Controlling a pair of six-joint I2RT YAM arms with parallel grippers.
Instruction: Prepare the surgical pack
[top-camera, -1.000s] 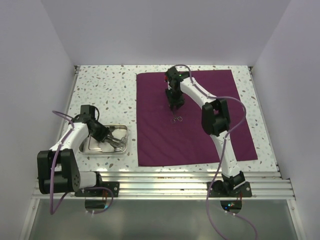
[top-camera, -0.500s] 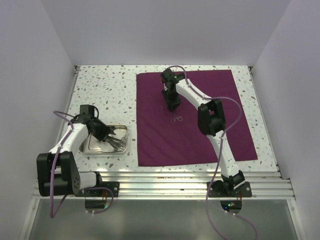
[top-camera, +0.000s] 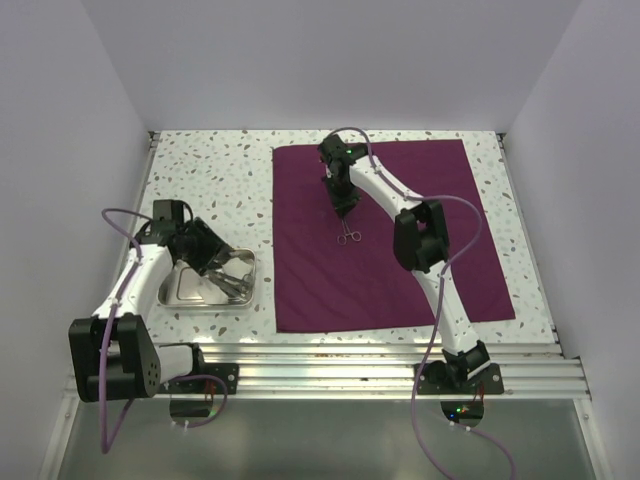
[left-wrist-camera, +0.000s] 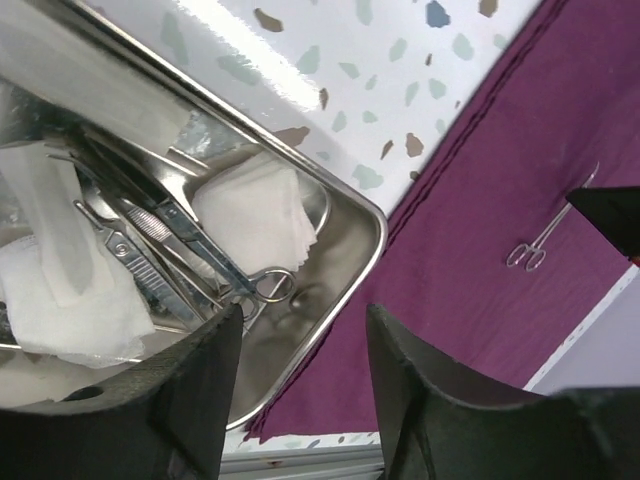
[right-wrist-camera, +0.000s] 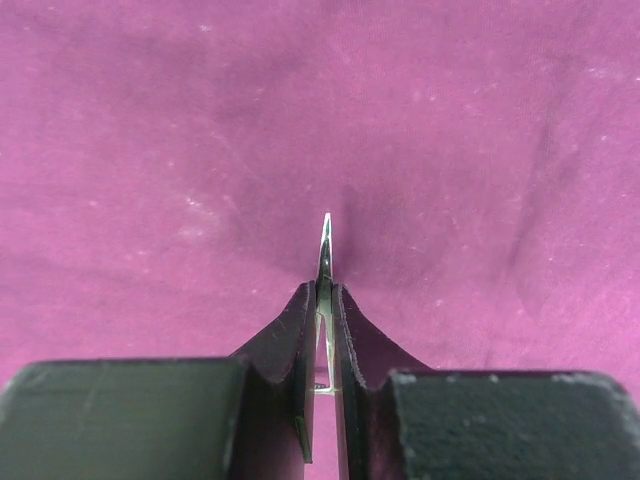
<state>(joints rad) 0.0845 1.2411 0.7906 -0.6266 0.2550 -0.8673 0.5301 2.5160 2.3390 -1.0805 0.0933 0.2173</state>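
The dark-purple cloth (top-camera: 400, 275) lies flat at the right-centre of the table and fills the right wrist view (right-wrist-camera: 150, 150). My right gripper (top-camera: 343, 203) (right-wrist-camera: 325, 292) is shut on the blade end of thin silver scissors (top-camera: 348, 235) (right-wrist-camera: 326, 238). Their ring handles are low over the cloth and also show in the left wrist view (left-wrist-camera: 527, 254). The steel tray (top-camera: 205, 302) (left-wrist-camera: 372, 245) sits left of the cloth. It holds white gauze squares (left-wrist-camera: 255, 210) and several steel instruments (left-wrist-camera: 195, 245). My left gripper (top-camera: 218, 266) (left-wrist-camera: 303, 318) is open and empty above the tray's corner nearest the cloth.
The speckled tabletop (top-camera: 215, 175) surrounds the tray and cloth. White walls enclose the table at the back and both sides. A metal rail (top-camera: 320, 360) with the arm bases runs along the near edge.
My right gripper has barely moved over the cloth and has closed on the scissors. My left gripper has drawn back and up from the tray's contents.
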